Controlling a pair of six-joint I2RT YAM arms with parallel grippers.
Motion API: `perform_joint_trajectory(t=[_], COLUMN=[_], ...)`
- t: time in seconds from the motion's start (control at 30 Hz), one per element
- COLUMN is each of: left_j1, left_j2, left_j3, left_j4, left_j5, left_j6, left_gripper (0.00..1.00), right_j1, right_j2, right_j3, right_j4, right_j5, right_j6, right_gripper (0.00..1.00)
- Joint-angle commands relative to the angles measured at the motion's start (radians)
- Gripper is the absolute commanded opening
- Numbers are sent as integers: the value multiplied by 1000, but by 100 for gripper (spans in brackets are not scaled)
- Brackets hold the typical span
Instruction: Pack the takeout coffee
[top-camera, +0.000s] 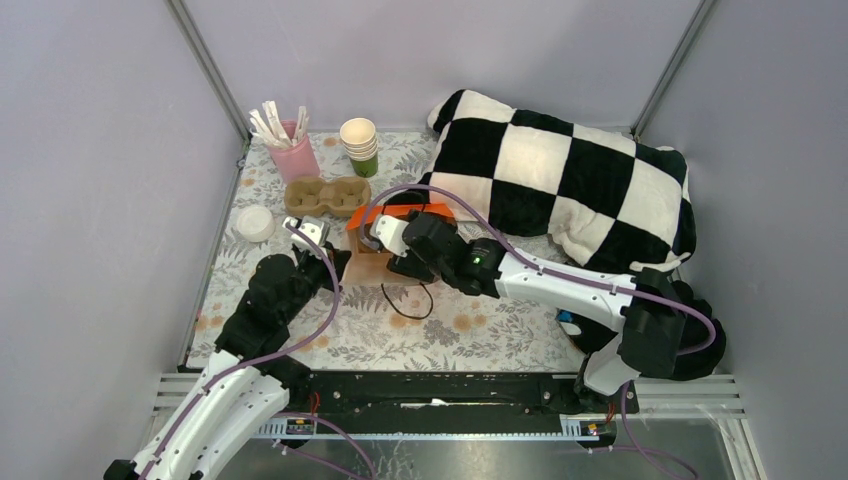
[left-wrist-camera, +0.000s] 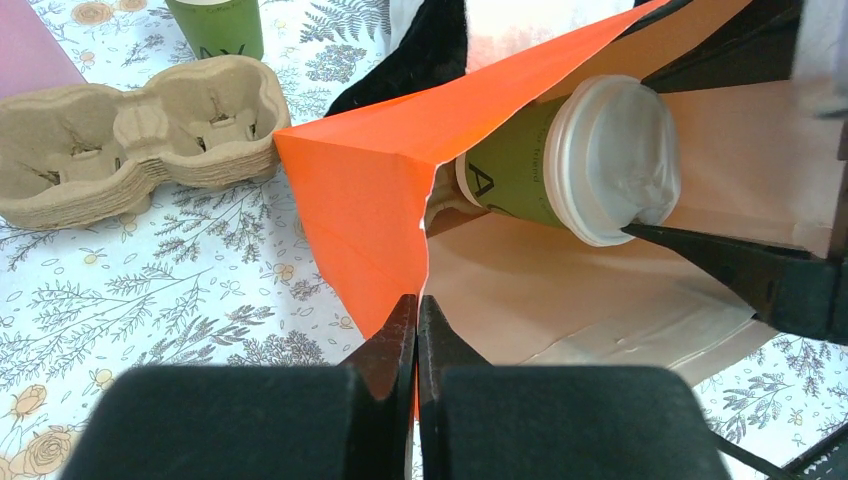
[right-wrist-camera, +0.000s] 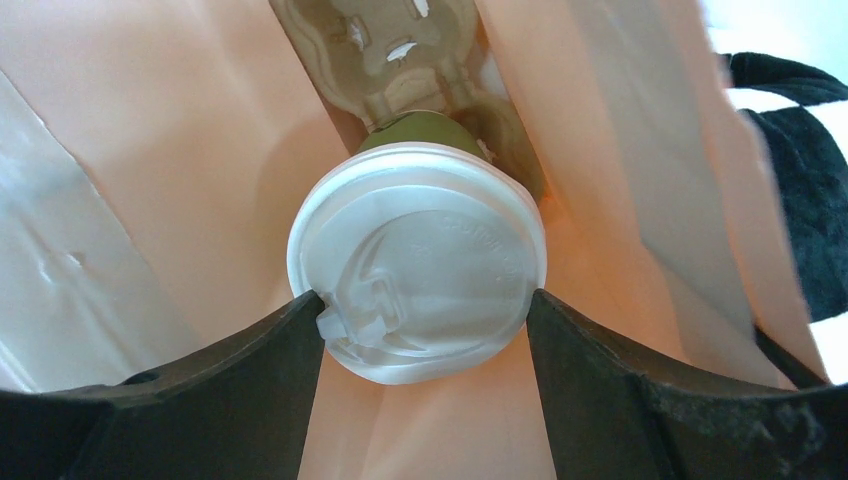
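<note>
The takeout coffee (left-wrist-camera: 520, 165), a green cup with a white lid (right-wrist-camera: 420, 270), is inside an orange paper bag (left-wrist-camera: 370, 180) standing open at mid-table (top-camera: 365, 235). My right gripper (right-wrist-camera: 422, 296) reaches into the bag, its fingers pressed on both sides of the lid; both of its fingers (left-wrist-camera: 730, 265) show in the left wrist view. My left gripper (left-wrist-camera: 417, 310) is shut on the bag's orange mouth edge, at the bag's left (top-camera: 335, 262). A cardboard cup carrier (right-wrist-camera: 400, 50) lies deeper in the bag, behind the cup.
A stack of cardboard cup carriers (top-camera: 327, 195) lies just behind the bag. A stack of lidless cups (top-camera: 359, 145) and a pink holder with sachets (top-camera: 293, 155) stand at the back. A loose white lid (top-camera: 254, 223) lies left. A checkered pillow (top-camera: 570, 180) fills the back right.
</note>
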Motion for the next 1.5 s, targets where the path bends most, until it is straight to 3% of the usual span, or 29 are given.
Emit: perform_joint_trajectory(t=[0.0,0.27,0.67,1.47], left_j1=[2,2,2,2], left_j2=[8,15,28,22], left_j3=[-8,-5,-1,4], left_j4=[23,22,20,16], left_j5=[-9,-32,-36,-35], left_j6=[-7,-10,-13,-10], left_gripper=[0,0,0,0], right_j1=[-23,-39,-40,-58], right_j2=[20,79,48,116], right_j3=[9,44,76,47], right_j4=[28,38,-40,51], right_j5=[-34,0,48,104], right_j6=[-96,-171,-133,-156], right_gripper=[77,77,77,77])
